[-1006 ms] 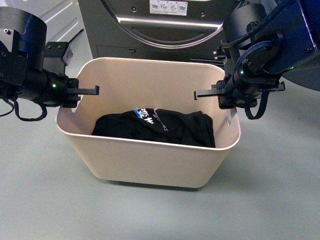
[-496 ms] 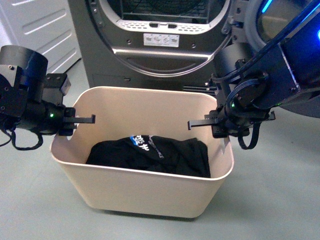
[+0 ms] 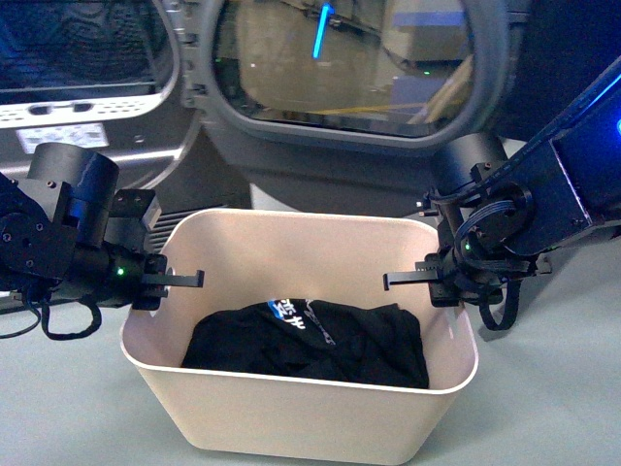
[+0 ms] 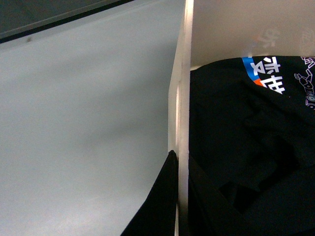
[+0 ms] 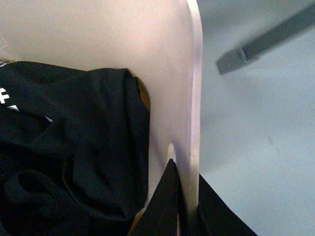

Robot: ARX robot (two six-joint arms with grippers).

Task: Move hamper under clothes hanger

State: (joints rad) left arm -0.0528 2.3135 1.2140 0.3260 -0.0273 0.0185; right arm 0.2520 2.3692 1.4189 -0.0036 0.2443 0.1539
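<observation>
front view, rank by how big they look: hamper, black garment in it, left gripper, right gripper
1. hamper
2. black garment
3. left gripper and right gripper: they look about alike, so not ranked against each other

**A:** What do the arms look like?

**B:** Both are matte black. The left arm [image 3: 58, 228] has a round, drum-shaped housing, a tiny green light [image 3: 119, 271] and a thin black cable [image 3: 70, 336] looping underneath.

**A:** And the right arm [image 3: 572, 184]?

**B:** It's bulkier, with a blue sheen along its upper edge. Black cables [image 3: 490, 216] curl over a round joint, and it has another green light [image 3: 468, 247]. Both arms end in thin, flat black fingers [image 3: 179, 280].
</observation>
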